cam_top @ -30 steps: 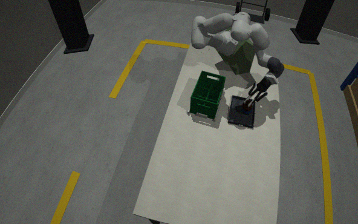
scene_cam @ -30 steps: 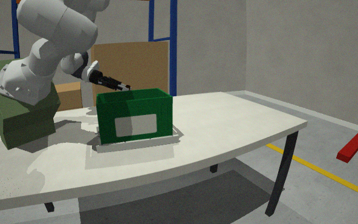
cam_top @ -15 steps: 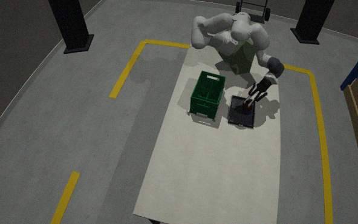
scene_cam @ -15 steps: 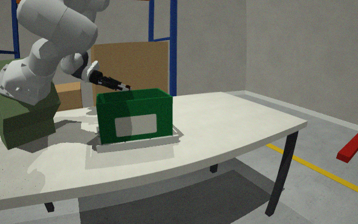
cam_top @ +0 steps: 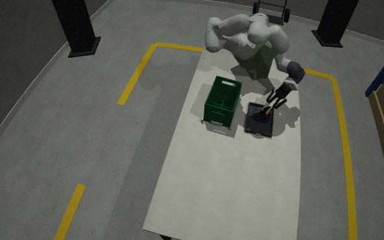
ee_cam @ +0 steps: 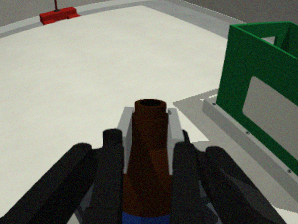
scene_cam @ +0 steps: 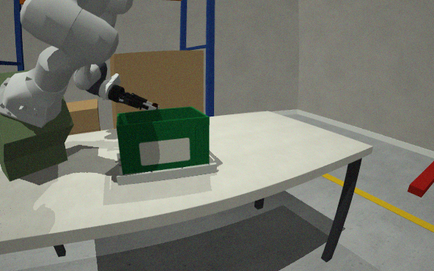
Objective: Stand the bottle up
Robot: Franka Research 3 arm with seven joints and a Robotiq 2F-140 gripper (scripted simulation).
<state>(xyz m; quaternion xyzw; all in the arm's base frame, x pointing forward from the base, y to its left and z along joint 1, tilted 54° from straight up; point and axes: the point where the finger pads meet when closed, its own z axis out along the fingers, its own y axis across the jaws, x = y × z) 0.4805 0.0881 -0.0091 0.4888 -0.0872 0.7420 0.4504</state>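
Note:
A brown bottle (ee_cam: 148, 169) with a blue band sits between my fingers in the wrist view, its open neck pointing up. My gripper (cam_top: 266, 111) is shut on the bottle (cam_top: 263, 114) over the dark tray (cam_top: 259, 119), which lies on the table right of the green crate (cam_top: 223, 100). The bottle is about upright in the gripper. In the exterior view the gripper (scene_cam: 148, 105) shows just above the rim of the crate (scene_cam: 163, 139), and the tray and bottle are hidden behind it.
The crate stands on a pale flat base (scene_cam: 166, 173) and shows at the right of the wrist view (ee_cam: 262, 90). The arm's green pedestal (cam_top: 256, 61) stands at the table's back end. Cardboard boxes (scene_cam: 157, 78) stand behind the table.

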